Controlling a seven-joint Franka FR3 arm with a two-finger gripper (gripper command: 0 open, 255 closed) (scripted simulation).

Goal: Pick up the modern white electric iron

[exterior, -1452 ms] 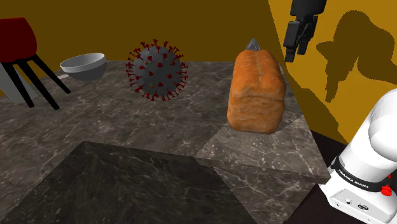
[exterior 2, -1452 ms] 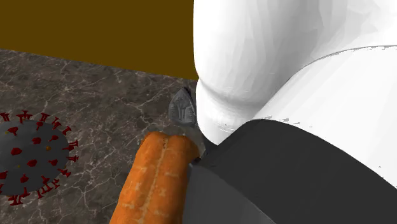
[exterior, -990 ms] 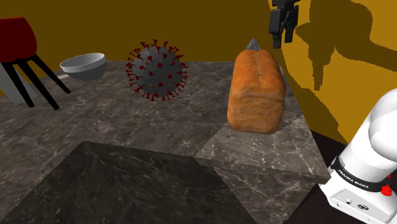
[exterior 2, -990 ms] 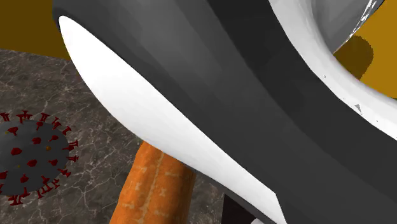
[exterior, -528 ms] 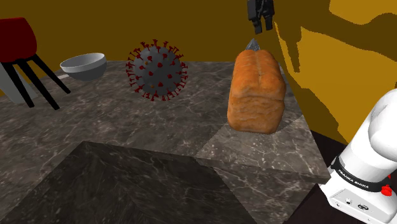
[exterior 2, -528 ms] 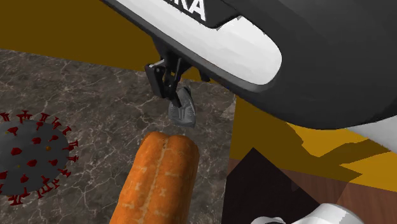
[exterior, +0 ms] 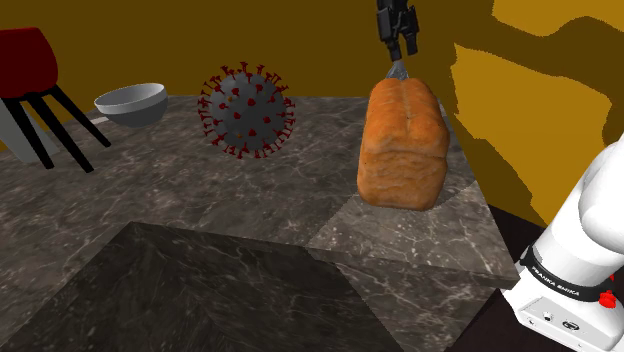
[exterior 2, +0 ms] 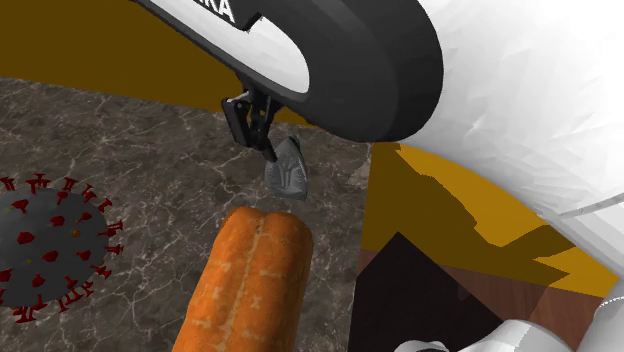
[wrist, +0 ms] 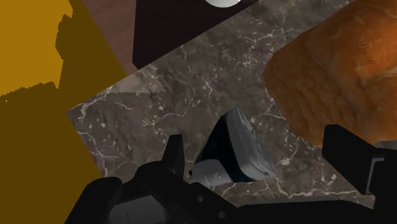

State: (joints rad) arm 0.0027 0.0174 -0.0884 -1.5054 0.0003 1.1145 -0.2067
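The iron [wrist: 236, 147] looks grey and dark, with a pale underside, and stands on the dark marble counter [exterior: 250, 210] at its far corner. In the shoulder view only its tip [exterior: 399, 72] pokes up behind the loaf of bread [exterior: 402, 145]. My gripper [exterior: 399, 55] hangs just above that tip. In the second exterior view the gripper [exterior 2: 265, 148] is just above and left of the iron [exterior 2: 287, 172]. In the wrist view the gripper [wrist: 261, 159] is open. The iron lies between the fingers [wrist: 173, 156], nearer one of them, and neither touches it.
The orange-brown loaf [wrist: 337, 76] lies right beside the iron. A spiky grey ball with red studs [exterior: 247, 112] and a grey bowl [exterior: 130, 103] stand further along the counter. A red chair [exterior: 25, 60] is at the shoulder view's left. A mustard wall [exterior: 520, 110] closes the corner.
My gripper has travelled towards the shoulder view's left and come down, from beside the wall to just over the iron's tip. The iron and loaf have not moved.
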